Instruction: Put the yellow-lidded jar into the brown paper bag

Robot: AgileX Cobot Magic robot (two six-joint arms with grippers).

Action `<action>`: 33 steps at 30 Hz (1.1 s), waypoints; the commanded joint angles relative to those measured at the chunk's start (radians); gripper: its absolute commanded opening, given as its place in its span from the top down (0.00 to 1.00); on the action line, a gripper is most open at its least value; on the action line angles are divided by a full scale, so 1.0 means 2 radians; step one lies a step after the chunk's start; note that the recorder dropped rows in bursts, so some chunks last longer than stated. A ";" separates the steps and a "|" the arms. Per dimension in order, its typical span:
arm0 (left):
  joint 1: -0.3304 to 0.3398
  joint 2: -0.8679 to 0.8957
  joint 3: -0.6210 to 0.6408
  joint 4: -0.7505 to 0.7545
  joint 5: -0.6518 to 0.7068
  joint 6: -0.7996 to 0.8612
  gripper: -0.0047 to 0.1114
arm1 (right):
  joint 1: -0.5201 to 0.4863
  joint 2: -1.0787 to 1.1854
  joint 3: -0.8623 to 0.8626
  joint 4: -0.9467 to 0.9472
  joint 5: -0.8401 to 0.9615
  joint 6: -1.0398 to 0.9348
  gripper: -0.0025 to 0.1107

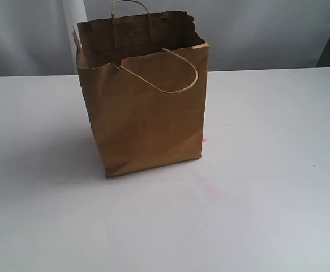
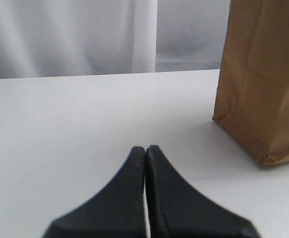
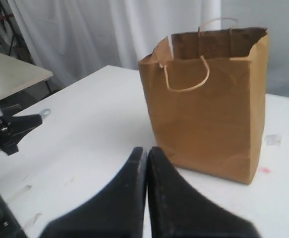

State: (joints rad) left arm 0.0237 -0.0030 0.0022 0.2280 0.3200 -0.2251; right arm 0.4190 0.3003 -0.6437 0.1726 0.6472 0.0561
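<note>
The brown paper bag stands upright in the middle of the white table, its ragged top open and one cord handle drooping over the near face. It also shows in the left wrist view as the bag off to one side, and in the right wrist view as the bag ahead. My left gripper is shut with nothing in it, low over bare table. My right gripper is shut and empty too, a short way from the bag. Neither gripper appears in the exterior view. The yellow-lidded jar is out of view.
A white curtain hangs behind the table. In the right wrist view the other arm's dark gripper sits at the left edge, with a second light table beyond it. A small pink mark lies by the bag's base.
</note>
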 commanded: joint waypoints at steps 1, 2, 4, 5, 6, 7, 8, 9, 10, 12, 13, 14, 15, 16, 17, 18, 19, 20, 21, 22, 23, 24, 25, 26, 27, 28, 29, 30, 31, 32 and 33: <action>-0.001 0.002 -0.001 -0.002 -0.005 -0.002 0.95 | -0.002 -0.018 0.017 -0.064 -0.078 -0.003 0.98; -0.001 0.002 -0.001 -0.002 -0.005 -0.002 0.95 | -0.008 -0.032 0.029 -0.078 -0.106 -0.003 0.98; -0.001 0.002 -0.001 -0.002 -0.005 -0.002 0.95 | -0.024 -0.055 0.063 -0.100 -0.157 -0.003 0.98; -0.001 0.002 -0.001 -0.002 -0.005 -0.002 0.95 | -0.033 -0.068 0.082 -0.113 -0.182 -0.003 0.98; -0.001 0.002 -0.001 -0.002 -0.005 -0.002 0.95 | -0.043 -0.081 0.099 -0.123 -0.205 -0.003 0.98; -0.001 0.002 -0.001 -0.002 -0.005 -0.002 0.95 | -0.054 -0.095 0.119 -0.130 -0.225 -0.003 0.98; -0.001 0.002 -0.001 -0.002 -0.005 -0.002 0.95 | -0.065 -0.107 0.138 -0.134 -0.242 -0.003 0.98; -0.001 0.002 -0.001 -0.002 -0.005 -0.002 0.95 | -0.073 -0.117 0.153 -0.135 -0.252 -0.003 0.98; -0.001 0.002 -0.001 -0.002 -0.005 -0.002 0.95 | -0.082 -0.128 0.169 -0.135 -0.260 -0.003 0.98; -0.001 0.002 -0.001 -0.002 -0.005 -0.002 0.95 | -0.096 -0.146 0.194 -0.135 -0.263 -0.003 0.98; -0.001 0.002 -0.001 -0.002 -0.005 -0.002 0.95 | -0.100 -0.150 0.206 -0.135 -0.263 -0.003 0.98; -0.001 0.002 -0.001 -0.002 -0.005 -0.002 0.95 | -0.105 -0.150 0.218 -0.135 -0.263 -0.003 0.98; -0.001 0.002 -0.001 -0.002 -0.005 -0.002 0.95 | -0.109 -0.150 0.229 -0.135 -0.263 -0.003 0.98; -0.001 0.002 -0.001 -0.002 -0.005 -0.002 0.95 | -0.111 -0.150 0.238 -0.135 -0.263 -0.003 0.98; -0.001 0.002 -0.001 -0.002 -0.005 -0.002 0.95 | -0.112 -0.150 0.247 -0.135 -0.265 -0.003 0.98; -0.001 0.002 -0.001 -0.002 -0.005 -0.002 0.95 | -0.116 -0.150 0.254 -0.135 -0.266 -0.003 0.98; -0.001 0.002 -0.001 -0.002 -0.005 -0.002 0.95 | -0.120 -0.150 0.259 -0.135 -0.266 -0.003 0.98; -0.001 0.002 -0.001 -0.002 -0.005 -0.002 0.95 | -0.125 -0.150 0.265 -0.134 -0.266 -0.002 0.98; -0.001 0.002 -0.001 -0.002 -0.005 -0.002 0.95 | -0.132 -0.150 0.269 -0.133 -0.266 -0.002 0.98; -0.001 0.002 -0.001 -0.002 -0.005 -0.002 0.95 | -0.139 -0.150 0.271 -0.131 -0.265 -0.002 0.98; -0.001 0.002 -0.001 -0.002 -0.005 -0.002 0.95 | -0.148 -0.150 0.274 -0.129 -0.264 -0.001 0.98; -0.001 0.002 -0.001 -0.002 -0.005 -0.002 0.95 | -0.156 -0.150 0.276 -0.129 -0.263 -0.001 0.98; -0.001 0.002 -0.001 -0.002 -0.005 -0.002 0.95 | -0.162 -0.150 0.278 -0.129 -0.261 -0.001 0.98; -0.001 0.002 -0.001 -0.002 -0.005 -0.002 0.95 | -0.168 -0.150 0.278 -0.129 -0.254 -0.001 0.98; -0.001 0.002 -0.001 -0.002 -0.005 -0.002 0.95 | -0.173 -0.150 0.278 -0.129 -0.249 -0.001 0.98; -0.001 0.002 -0.001 -0.002 -0.005 -0.002 0.95 | -0.176 -0.150 0.278 -0.129 -0.247 0.000 0.98; -0.001 0.002 -0.001 -0.002 -0.005 -0.002 0.95 | -0.176 -0.150 0.278 -0.129 -0.243 0.000 0.98; -0.001 0.002 -0.001 -0.002 -0.005 -0.002 0.95 | -0.176 -0.150 0.278 -0.129 -0.238 0.000 0.98; -0.001 0.002 -0.001 -0.002 -0.005 -0.002 0.95 | -0.175 -0.150 0.278 -0.129 -0.234 0.000 0.98; -0.001 0.002 -0.001 -0.002 -0.005 -0.002 0.95 | -0.175 -0.150 0.278 -0.129 -0.227 0.000 0.98; -0.001 0.002 -0.001 -0.002 -0.005 -0.002 0.95 | -0.175 -0.150 0.278 -0.129 -0.219 0.000 0.98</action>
State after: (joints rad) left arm 0.0237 -0.0030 0.0022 0.2280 0.3200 -0.2251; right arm 0.0768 0.0054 -0.0890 -0.0851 0.1722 0.0561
